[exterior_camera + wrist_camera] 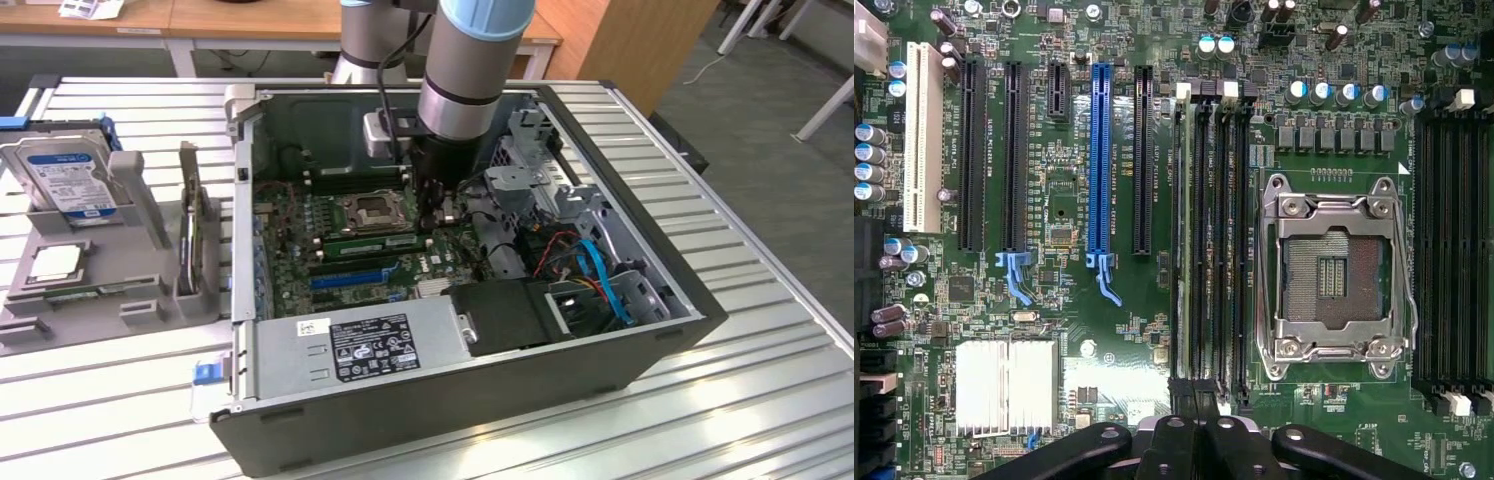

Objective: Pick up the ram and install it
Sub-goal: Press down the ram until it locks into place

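Note:
The ram (368, 243) is a narrow green stick lying along a memory slot just beside the empty CPU socket (367, 212) inside the open computer case. In the wrist view the ram (1181, 240) shows edge-on in the outermost slot of that bank, toward the blue expansion slot (1100, 160). My gripper (434, 214) reaches down into the case and hovers low over one end of that slot bank. Its black fingers (1172, 447) are pressed together, and the gripper (1190, 445) is shut with nothing visible between them. Whether the fingertips touch the ram is hidden.
A grey holder (134, 300) on the exterior view's left carries a hard drive (60, 180), an upright expansion card (194, 240) and a silver CPU chip (54, 262). The power supply (374, 345), drive cage (534, 185) and blue cables (607, 285) crowd the case around the board.

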Controlling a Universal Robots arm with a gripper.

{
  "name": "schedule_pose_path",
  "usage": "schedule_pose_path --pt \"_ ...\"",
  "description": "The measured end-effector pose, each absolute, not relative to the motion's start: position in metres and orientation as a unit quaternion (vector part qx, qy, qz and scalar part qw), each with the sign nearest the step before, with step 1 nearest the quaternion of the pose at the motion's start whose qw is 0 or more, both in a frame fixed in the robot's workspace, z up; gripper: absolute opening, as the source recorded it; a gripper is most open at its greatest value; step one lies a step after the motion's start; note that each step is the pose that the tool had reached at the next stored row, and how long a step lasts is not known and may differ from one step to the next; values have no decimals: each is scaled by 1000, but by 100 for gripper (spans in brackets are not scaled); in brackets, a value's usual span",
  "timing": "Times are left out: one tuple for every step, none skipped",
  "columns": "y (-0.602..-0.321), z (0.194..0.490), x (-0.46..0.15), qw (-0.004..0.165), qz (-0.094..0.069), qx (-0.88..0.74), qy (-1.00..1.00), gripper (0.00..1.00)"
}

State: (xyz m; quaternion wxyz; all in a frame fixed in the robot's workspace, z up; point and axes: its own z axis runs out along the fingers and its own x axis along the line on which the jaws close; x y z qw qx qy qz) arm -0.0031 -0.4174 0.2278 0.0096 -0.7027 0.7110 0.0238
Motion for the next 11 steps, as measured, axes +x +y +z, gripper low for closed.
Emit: schedule_pose_path --pt "-417 228 -3 10 24 -703 711 10" --pt "-417 228 -3 10 24 -703 711 10" --pt "-417 227 -3 10 24 -703 711 10" --pt "-417 227 -3 10 24 -703 711 10" --pt "-417 227 -3 10 24 -703 711 10" --pt "-417 227 -3 10 24 -703 711 10" --pt "-417 227 -3 10 24 -703 711 10" --pt "-417 227 -3 10 24 -703 711 10" --pt "-417 227 -3 10 24 -703 711 10" --pt "-417 226 -3 10 24 -703 711 10" --pt "-417 226 -3 10 24 -703 711 10"
